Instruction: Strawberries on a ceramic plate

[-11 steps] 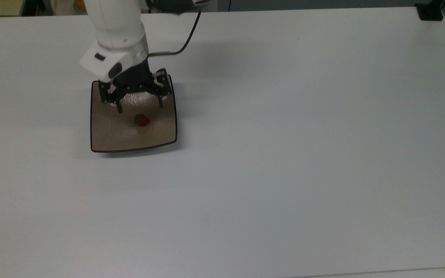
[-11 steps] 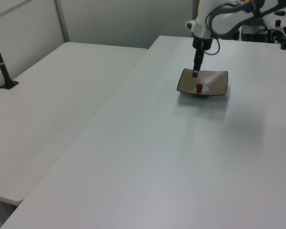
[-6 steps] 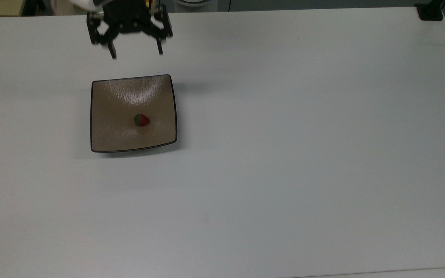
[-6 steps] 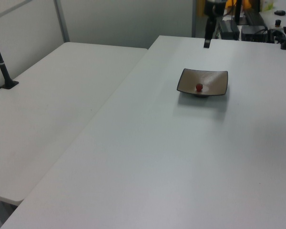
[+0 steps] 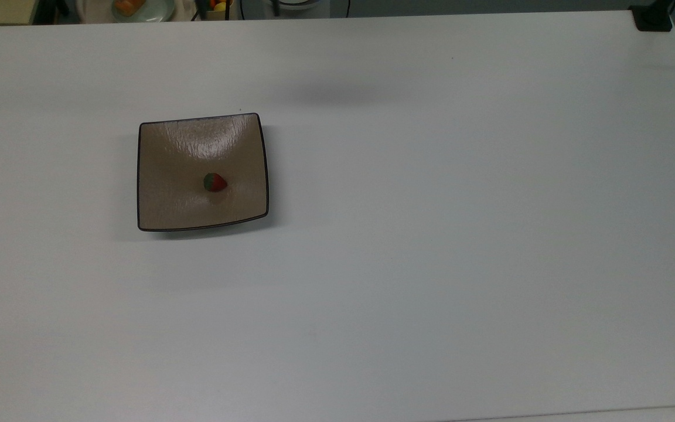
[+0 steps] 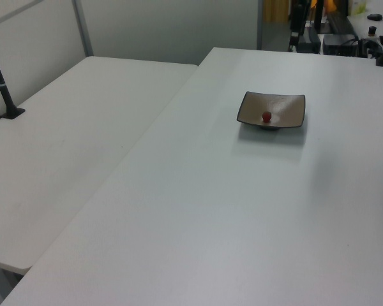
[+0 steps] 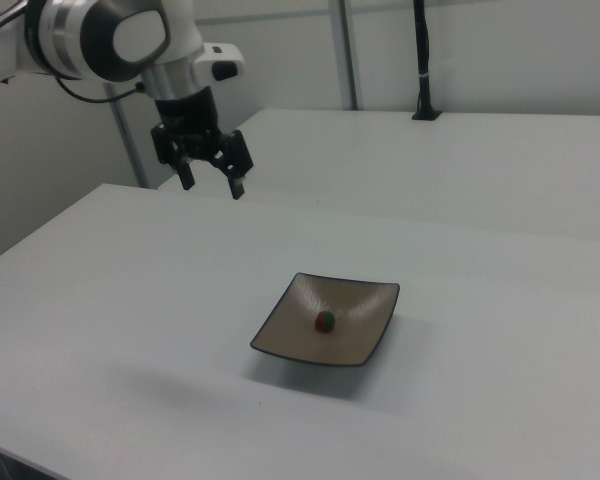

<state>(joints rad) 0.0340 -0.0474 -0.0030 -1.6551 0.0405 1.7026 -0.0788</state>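
Right view gripper (image 7: pixel 211 184): jaws spread, empty, well above the table.
Strawberry (image 5: pixel 215 182): on the ceramic plate (image 5: pixel 164 205).
Our tip: we'd retreat without nudging anything.

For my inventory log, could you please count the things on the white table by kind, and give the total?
Strawberry: 1, red with a green top, lying on the plate
Ceramic plate: 1, square, tan-brown
Total: 2

The gripper is open and holds nothing.
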